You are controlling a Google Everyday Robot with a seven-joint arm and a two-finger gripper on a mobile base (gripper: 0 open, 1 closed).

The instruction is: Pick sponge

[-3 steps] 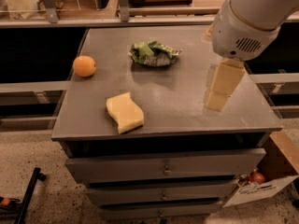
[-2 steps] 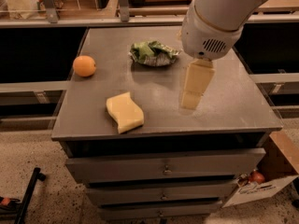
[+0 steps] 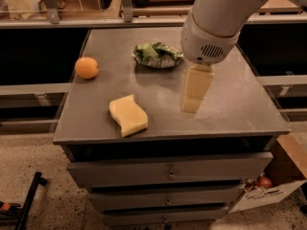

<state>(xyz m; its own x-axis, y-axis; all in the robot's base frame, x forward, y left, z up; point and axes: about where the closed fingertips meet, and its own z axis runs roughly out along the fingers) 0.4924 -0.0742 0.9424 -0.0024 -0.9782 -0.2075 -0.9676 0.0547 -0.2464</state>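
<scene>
The sponge (image 3: 127,115), a pale yellow foam slab with wavy sides, lies flat on the grey cabinet top (image 3: 230,104) near its front edge, left of centre. My gripper (image 3: 191,107) hangs from the white arm, pale yellow fingers pointing down, above the cabinet top to the right of the sponge and apart from it. It holds nothing that I can see.
An orange fruit (image 3: 87,67) sits near the left edge. A crumpled green-and-silver wrapper (image 3: 157,54) lies at the back centre, close to the arm's white wrist (image 3: 208,42). A cardboard box (image 3: 276,186) stands on the floor at the lower right. Drawers fill the cabinet front.
My gripper and arm have moved left across the cabinet top, from the right side toward the middle and closer to the sponge. The sponge, orange and wrapper have not moved.
</scene>
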